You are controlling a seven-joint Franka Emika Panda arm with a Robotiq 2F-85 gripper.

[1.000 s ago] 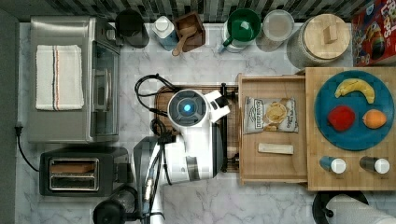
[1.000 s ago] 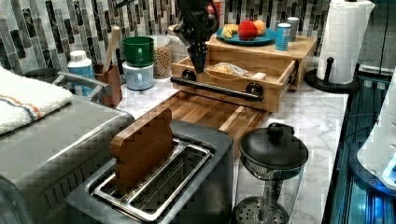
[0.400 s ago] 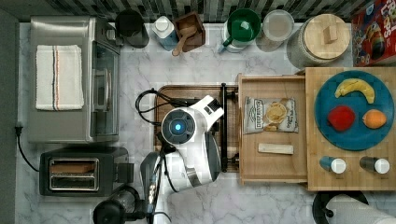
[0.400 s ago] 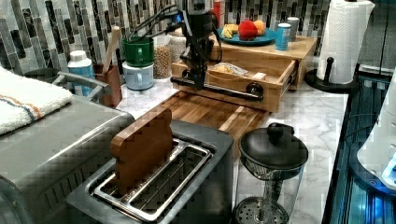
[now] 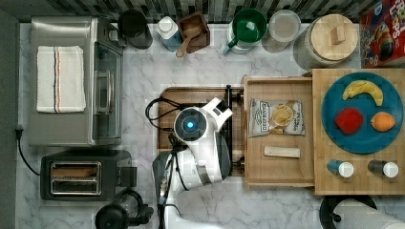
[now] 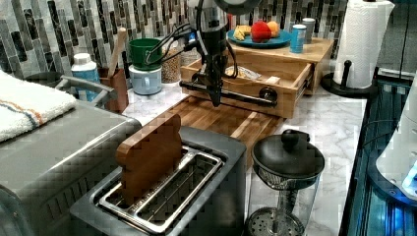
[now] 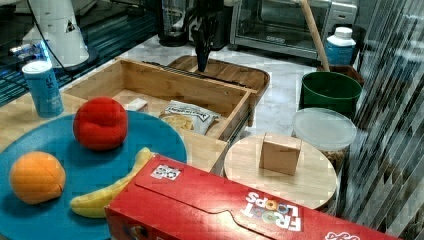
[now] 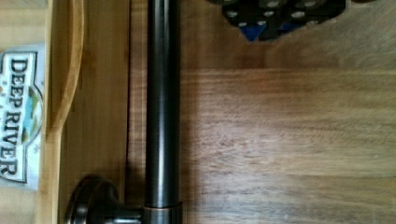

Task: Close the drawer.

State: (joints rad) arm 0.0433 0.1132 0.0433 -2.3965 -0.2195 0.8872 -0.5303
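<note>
The light wood drawer [image 5: 277, 167] stands pulled out from under the box top toward the top view's left. It holds a chip bag [image 5: 277, 117] and a small pale bar [image 5: 282, 151]. Across its front runs a dark bar handle [image 5: 229, 129], close up in the wrist view [image 8: 162, 107]. My gripper [image 6: 215, 98] points straight down and is shut on nothing. It hangs just in front of the handle, on the side away from the drawer, low over the dark board [image 6: 221, 120]. In the right view the gripper [image 7: 201, 62] hangs beyond the drawer's front wall [image 7: 185, 85].
The box top [image 5: 325, 181] carries a blue plate [image 5: 363, 143] with fruit and two shakers. A toaster oven [image 5: 71, 81] and toaster [image 5: 79, 179] stand at the top view's left, with mugs and jars along the back. A glass press pot [image 6: 287, 167] and paper towel roll [image 6: 361, 39] stand nearby.
The gripper has come down from higher up to a low spot in front of the handle, over the dark board. The drawer has not moved.
</note>
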